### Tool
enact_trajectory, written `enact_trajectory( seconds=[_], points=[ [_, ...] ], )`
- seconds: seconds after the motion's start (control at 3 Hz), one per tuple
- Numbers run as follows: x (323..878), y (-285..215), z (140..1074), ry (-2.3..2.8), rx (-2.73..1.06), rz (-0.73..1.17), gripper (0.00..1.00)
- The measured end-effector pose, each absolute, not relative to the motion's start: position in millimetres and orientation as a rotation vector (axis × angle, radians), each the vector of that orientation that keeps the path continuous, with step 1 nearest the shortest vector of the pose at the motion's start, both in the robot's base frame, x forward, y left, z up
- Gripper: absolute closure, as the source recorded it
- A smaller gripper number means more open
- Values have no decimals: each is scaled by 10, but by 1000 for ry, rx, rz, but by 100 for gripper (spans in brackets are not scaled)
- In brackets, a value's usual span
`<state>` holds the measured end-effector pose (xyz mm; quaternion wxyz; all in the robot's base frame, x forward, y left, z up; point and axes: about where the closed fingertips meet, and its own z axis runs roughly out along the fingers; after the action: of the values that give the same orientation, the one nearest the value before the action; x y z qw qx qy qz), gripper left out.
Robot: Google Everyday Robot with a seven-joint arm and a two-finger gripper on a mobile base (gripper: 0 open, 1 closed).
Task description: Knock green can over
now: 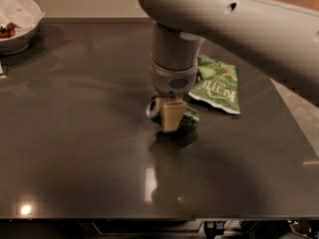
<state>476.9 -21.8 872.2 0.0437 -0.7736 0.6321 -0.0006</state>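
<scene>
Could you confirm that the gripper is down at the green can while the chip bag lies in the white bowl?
Not quite: the camera view shows the chip bag on the table beside the green can, far from the white bowl; the gripper is at the can.
</scene>
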Motion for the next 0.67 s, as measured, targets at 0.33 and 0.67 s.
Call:
enact_trajectory(
  seconds=[0.33, 0.67],
  points=[
    [4740, -192, 8643, 1912, -2411, -14, 0],
    [4726, -167, 8553, 1893, -2447, 4, 0]
  ],
)
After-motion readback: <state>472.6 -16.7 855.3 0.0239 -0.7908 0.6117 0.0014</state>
